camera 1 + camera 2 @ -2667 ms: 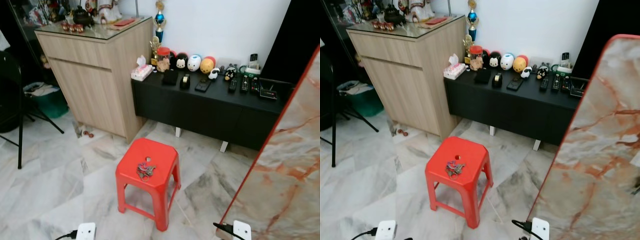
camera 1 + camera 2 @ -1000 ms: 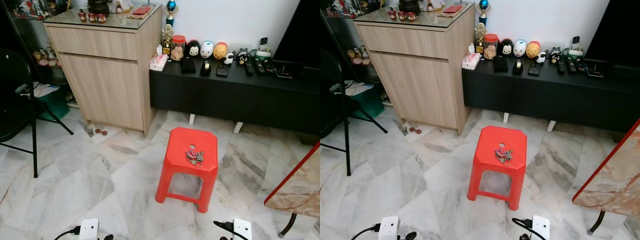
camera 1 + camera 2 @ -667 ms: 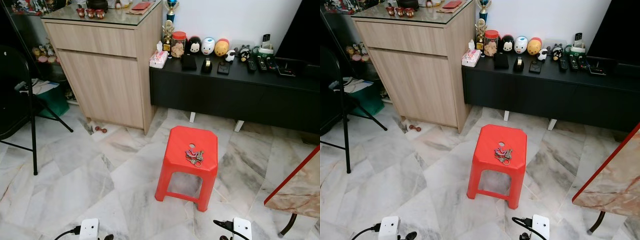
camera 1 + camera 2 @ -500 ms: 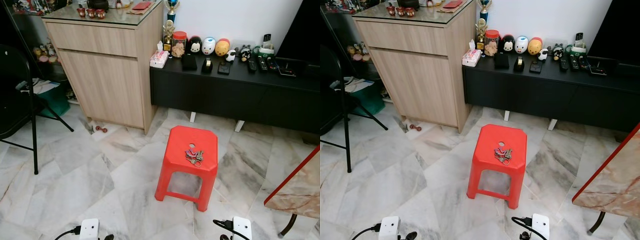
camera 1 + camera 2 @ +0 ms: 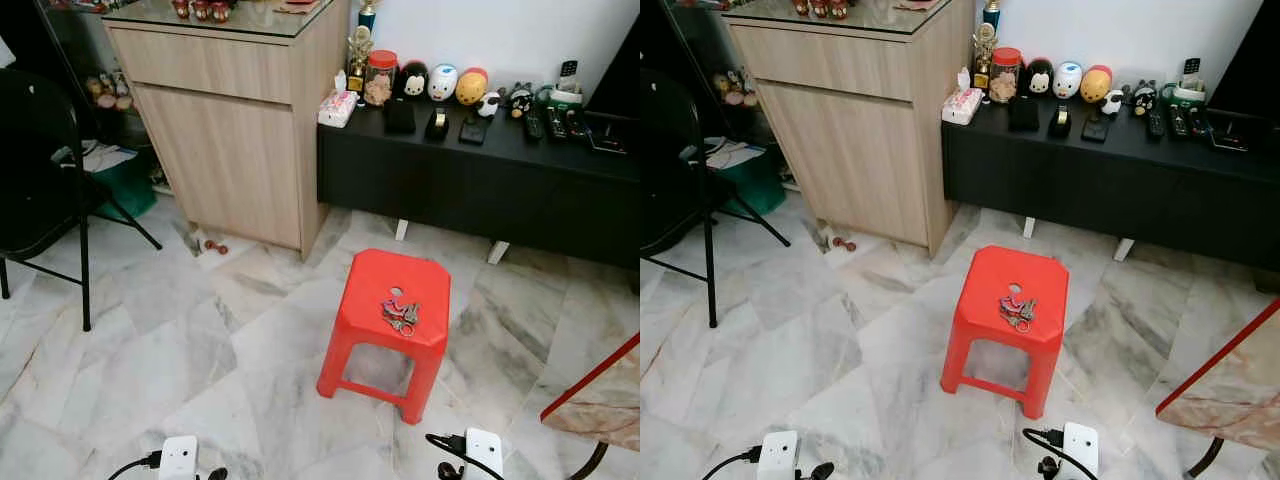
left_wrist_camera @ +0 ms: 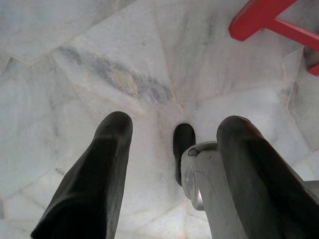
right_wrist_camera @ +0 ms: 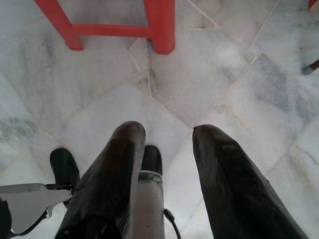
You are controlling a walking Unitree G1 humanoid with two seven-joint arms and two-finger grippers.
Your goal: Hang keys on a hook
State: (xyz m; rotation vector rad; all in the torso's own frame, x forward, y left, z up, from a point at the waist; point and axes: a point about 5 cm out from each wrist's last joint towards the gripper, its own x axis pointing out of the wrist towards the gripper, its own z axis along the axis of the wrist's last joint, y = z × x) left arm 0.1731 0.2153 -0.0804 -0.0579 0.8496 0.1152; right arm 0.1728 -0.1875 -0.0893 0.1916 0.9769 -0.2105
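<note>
A bunch of keys [image 5: 400,315] with a pink tag lies on top of a red plastic stool [image 5: 368,298] standing on the marble floor ahead of me, slightly to the right. Both arms hang low at my sides, well short of the stool. In the left wrist view my left gripper [image 6: 172,130] points down at the floor, open and holding nothing, with a stool leg [image 6: 259,20] beyond it. My right gripper [image 7: 168,132] also hangs open and holding nothing over the tiles, with the stool's legs [image 7: 160,27] just ahead of it.
A tall wooden cabinet [image 5: 235,130] stands at the back left. Beside it is a low black bench [image 5: 480,185] with toys and remotes. A black folding chair [image 5: 40,170] stands at the left. A red-edged marble table [image 5: 600,395] juts in at the lower right.
The whole picture has shifted as the camera turned and moved; the marble table has slid toward the right edge. The keys lie on the stool as before, and both arms still hang.
</note>
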